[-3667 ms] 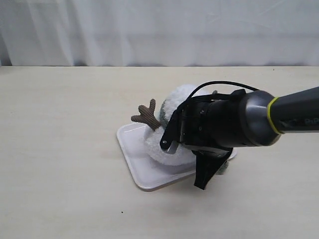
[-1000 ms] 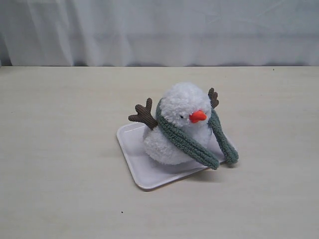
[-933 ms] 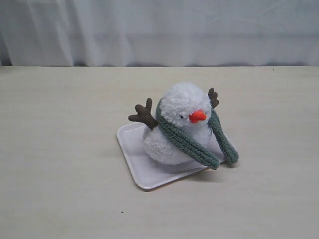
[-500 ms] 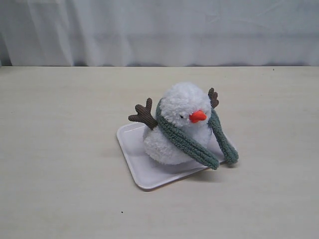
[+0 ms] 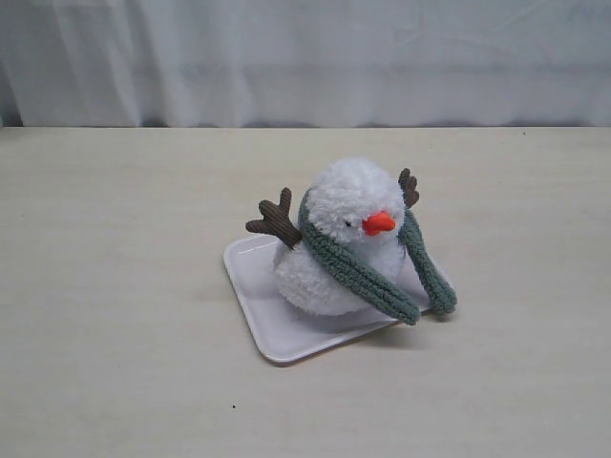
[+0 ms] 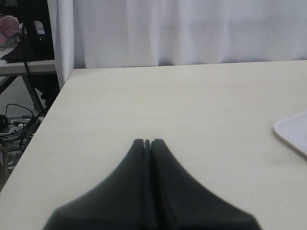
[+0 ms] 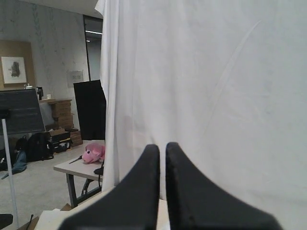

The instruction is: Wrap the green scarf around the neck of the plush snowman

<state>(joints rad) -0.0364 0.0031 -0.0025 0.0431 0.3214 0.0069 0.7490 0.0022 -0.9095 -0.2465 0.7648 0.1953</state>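
Note:
The plush snowman (image 5: 334,250) sits upright on a white tray (image 5: 253,286) in the exterior view, its orange nose facing front right. The green scarf (image 5: 348,267) is looped around its neck. One end crosses the belly to the tray's front edge, and the other hangs down the right side to the table. Neither gripper shows in the exterior view. My left gripper (image 6: 147,142) is shut and empty, well above the table and away from the tray (image 6: 293,132). My right gripper (image 7: 162,146) points at a white curtain, its fingers nearly touching with nothing between them.
A white curtain (image 5: 305,57) hangs along the table's far edge. The table's left edge (image 6: 45,124) shows in the left wrist view, with cables and a side table beyond it. A pink plush (image 7: 92,153) lies on a distant table in the right wrist view.
The right arm, which hung over the snowman 3.7 s ago, has withdrawn from the exterior view. The snowman and scarf have not moved over the last second.

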